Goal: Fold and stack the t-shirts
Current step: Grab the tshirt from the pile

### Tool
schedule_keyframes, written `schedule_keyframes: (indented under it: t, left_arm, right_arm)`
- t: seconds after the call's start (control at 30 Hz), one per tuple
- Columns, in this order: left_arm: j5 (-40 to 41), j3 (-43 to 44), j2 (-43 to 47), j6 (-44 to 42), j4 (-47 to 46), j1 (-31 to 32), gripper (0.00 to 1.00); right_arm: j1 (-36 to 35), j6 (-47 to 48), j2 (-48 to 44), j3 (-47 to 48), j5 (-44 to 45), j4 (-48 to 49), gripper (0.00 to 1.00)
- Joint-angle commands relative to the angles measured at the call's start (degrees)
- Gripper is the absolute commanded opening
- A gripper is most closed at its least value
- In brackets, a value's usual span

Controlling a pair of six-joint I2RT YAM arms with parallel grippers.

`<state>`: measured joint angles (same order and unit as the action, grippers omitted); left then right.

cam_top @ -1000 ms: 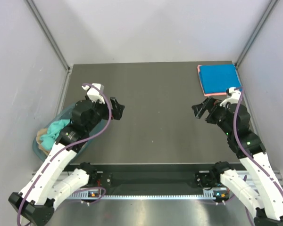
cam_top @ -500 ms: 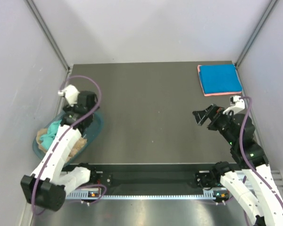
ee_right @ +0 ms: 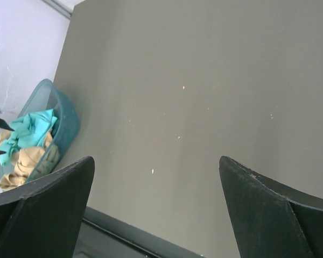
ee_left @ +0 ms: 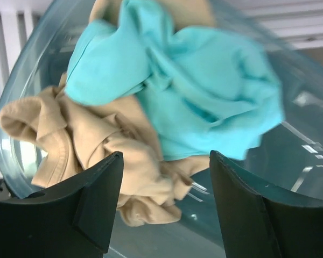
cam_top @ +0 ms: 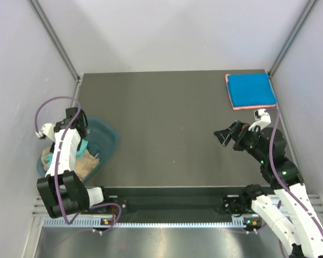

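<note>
Left pincer [ee_left: 164,158] now swung over translucent teal plastic tub [ee_left: 293,142], left table [cam_top: 172,115] edge; jaws wide, empty, above crumpled teal-green t-shirt [ee_left: 199,102] and tan t-shirt [ee_left: 94,134]. Pickup likely next. Right pincer [ee_right: 156,161] wide, empty.

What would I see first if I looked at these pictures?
Probably the bright blue t-shirt, folded flat in the far right corner of the dark table. Next comes the see-through teal tub at the table's left edge, stuffed with a crumpled teal-green t-shirt and a tan t-shirt. The left gripper hovers open right over them.
</note>
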<state>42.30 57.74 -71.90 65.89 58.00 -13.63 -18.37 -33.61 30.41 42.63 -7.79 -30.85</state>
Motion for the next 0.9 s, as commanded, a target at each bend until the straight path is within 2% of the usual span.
schedule_keyframes:
  t: [0.0,0.23,0.37,0.63,0.87]
  left_arm:
    - [-0.8,-3.0,0.4,6.5,2.3,-0.6,0.70]
    - [3.4,-5.3,3.9,13.3,7.0,-0.6,0.74]
    - [3.3,-8.5,4.6,11.5,3.8,-0.7,0.78]
    - [-1.3,-11.0,-1.1,10.8,-1.6,-0.7,0.79]
    - [1.5,-7.6,3.4,3.6,-5.5,-0.7,0.80]
  right_arm:
    - [-0.6,0.9,0.6,2.0,-1.7,1.7,1.00]
    - [-0.6,0.7,0.5,2.4,-1.4,2.1,1.00]
    - [-0.6,0.1,1.1,2.5,-1.5,2.3,1.00]
    - [-0.6,0.3,2.3,3.9,-2.1,0.5,1.00]
    - [-0.7,0.5,1.9,3.8,-1.4,0.6,1.00]
